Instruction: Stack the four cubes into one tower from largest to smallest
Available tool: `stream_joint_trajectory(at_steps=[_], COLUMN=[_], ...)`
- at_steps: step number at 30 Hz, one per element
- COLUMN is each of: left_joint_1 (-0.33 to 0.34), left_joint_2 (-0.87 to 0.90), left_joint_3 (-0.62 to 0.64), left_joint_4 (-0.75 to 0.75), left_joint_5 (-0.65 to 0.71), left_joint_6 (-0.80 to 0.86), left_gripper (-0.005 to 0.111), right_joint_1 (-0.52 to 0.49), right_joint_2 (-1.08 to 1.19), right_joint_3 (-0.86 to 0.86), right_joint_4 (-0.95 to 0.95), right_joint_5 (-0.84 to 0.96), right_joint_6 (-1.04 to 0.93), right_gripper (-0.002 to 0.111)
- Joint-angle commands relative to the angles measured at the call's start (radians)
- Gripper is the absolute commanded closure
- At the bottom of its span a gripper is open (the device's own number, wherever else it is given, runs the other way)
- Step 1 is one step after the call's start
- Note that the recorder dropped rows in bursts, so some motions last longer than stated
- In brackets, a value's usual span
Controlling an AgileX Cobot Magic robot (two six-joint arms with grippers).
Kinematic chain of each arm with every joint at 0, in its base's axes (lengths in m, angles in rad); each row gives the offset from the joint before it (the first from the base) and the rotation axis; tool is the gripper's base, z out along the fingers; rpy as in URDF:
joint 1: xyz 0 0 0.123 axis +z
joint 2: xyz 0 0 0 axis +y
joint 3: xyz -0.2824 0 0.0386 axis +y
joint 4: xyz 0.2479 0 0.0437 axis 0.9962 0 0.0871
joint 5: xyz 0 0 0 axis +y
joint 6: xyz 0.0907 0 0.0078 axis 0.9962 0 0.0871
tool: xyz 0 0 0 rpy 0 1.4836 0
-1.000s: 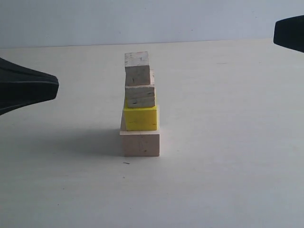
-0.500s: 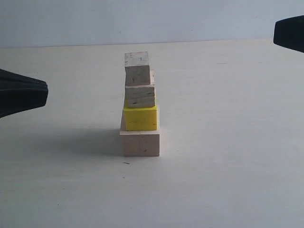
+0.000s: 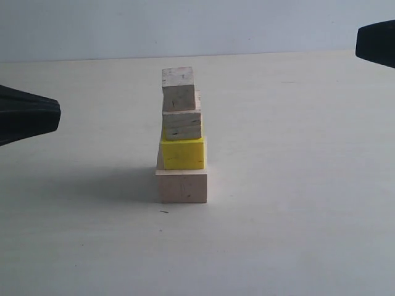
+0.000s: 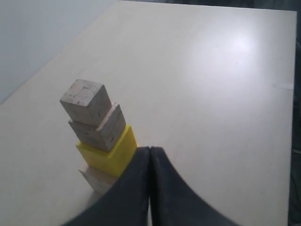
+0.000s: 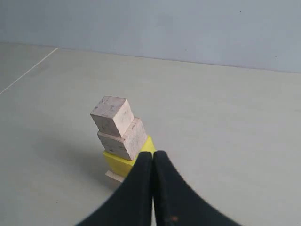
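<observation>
The tower [image 3: 182,135] stands mid-table, all four cubes in order: pink cube [image 3: 182,187] at the base, then yellow cube [image 3: 182,154], tan cube [image 3: 182,125] and grey cube [image 3: 178,88] on top. Nothing touches it, so the stacking looks done and the step in hand is clearing the arms away.

The left gripper [image 4: 149,149] sits well to the left of the tower, its fingers pressed together on nothing. The right gripper [image 5: 153,153] is likewise closed and empty, far off to the right.

To finish well, I would draw the left arm straight out to the left at its present height, without swinging toward the column or bumping the table [image 3: 296,185]. The upper cubes sit flush to the left sides of those below and a little twisted (the wrist views show the skew), so a knock from that side could tip them.

Against a second ago, the left gripper has pulled back leftward, most of that in the first half-second and very little since. The right gripper has not shifted, and the tower stands just as it did.
</observation>
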Motion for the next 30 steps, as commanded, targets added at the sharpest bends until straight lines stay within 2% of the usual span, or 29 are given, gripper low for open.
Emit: stream_joint_trajectory(at_steps=[1, 4, 6, 13, 17, 23, 30], left_joint_1=[-0.002, 0.002, 0.037, 0.267, 0.357, 0.414, 0.417], left_joint_2=[-0.005, -0.022, -0.054, -0.229, -0.336, -0.454, -0.477], left_joint_3=[0.004, 0.004, 0.004, 0.004, 0.004, 0.004, 0.004], left_joint_4=[0.014, 0.026, 0.026, -0.018, -0.018, -0.003, 0.044], left_joint_5=[-0.036, -0.036, -0.026, -0.026, -0.026, -0.041, -0.167], left_joint_6=[0.004, 0.004, 0.004, -0.015, -0.026, -0.022, -0.022], left_gripper=[0.107, 0.107, 0.107, 0.107, 0.107, 0.107, 0.107], right_joint_1=[0.001, 0.001, 0.001, 0.001, 0.001, 0.001, 0.001], right_joint_2=[-0.005, -0.005, -0.005, -0.005, -0.005, -0.005, -0.005], right_joint_3=[0.004, 0.004, 0.004, 0.004, 0.004, 0.004, 0.004], right_joint_4=[-0.009, -0.009, -0.009, -0.009, -0.009, -0.009, -0.009], right_joint_5=[-0.001, -0.001, -0.001, -0.001, -0.001, -0.001, -0.001], right_joint_6=[0.004, 0.004, 0.004, 0.004, 0.004, 0.004, 0.004], right_gripper=[0.108, 0.108, 0.108, 0.108, 0.108, 0.108, 0.108])
